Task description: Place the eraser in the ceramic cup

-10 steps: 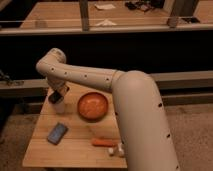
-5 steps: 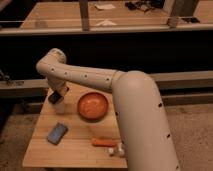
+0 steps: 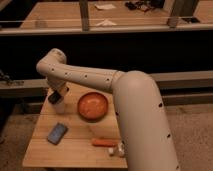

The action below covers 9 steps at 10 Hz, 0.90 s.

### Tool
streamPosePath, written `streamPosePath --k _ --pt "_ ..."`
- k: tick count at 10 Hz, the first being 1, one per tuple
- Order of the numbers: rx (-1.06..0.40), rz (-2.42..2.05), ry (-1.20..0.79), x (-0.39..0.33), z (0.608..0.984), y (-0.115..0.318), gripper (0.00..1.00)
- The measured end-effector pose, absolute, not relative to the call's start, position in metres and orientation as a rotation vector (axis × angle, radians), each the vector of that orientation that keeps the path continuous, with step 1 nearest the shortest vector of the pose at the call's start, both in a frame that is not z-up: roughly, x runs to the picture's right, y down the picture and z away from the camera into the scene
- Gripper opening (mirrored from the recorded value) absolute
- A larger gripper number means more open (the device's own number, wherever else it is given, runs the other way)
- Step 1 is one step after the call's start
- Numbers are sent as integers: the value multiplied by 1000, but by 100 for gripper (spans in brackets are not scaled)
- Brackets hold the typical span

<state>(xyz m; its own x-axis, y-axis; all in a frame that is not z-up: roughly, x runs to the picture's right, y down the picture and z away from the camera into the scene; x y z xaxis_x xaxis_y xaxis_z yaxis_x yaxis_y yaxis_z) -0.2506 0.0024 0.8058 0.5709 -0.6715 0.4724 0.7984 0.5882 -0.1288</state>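
At the near right, the robot's thick whitish arm [image 3: 142, 125] fills the frame and sweeps left over the wooden worktop [image 3: 75, 147]. Close to the worktop's near edge lies a short orange stick [image 3: 103, 142], with a small whitish object [image 3: 118, 149] just beside its right end. To the left of these, a blue-grey flat slab [image 3: 57, 133] lies at an angle, apart from everything else. Further back, the wide orange bowl [image 3: 92, 105] sits in the middle of the worktop, clear of the arm. Left of the bowl, near the worktop's far left corner, the ceramic cup [image 3: 60, 107] stands upright, small and pale. The dark hand [image 3: 55, 97] hangs right at the cup's mouth, covering its top. Whether the hand is spread, pressed together or pinching something cannot be told. The eraser cannot be picked out for certain. Beyond the worktop run a dark gap and a grey rail [image 3: 180, 79], then far wooden tables [image 3: 60, 12] with papers on them.
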Motion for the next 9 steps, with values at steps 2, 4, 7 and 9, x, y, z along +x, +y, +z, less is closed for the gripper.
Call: streamPosePath --k 2,4,7,9 --pt "-348 -880 -401 -251 806 2 38" --pt "-350 -878 -402 -251 806 4 38" --pt "-351 -870 -409 -252 806 4 38" --pt "-352 -866 -413 -252 805 5 38"
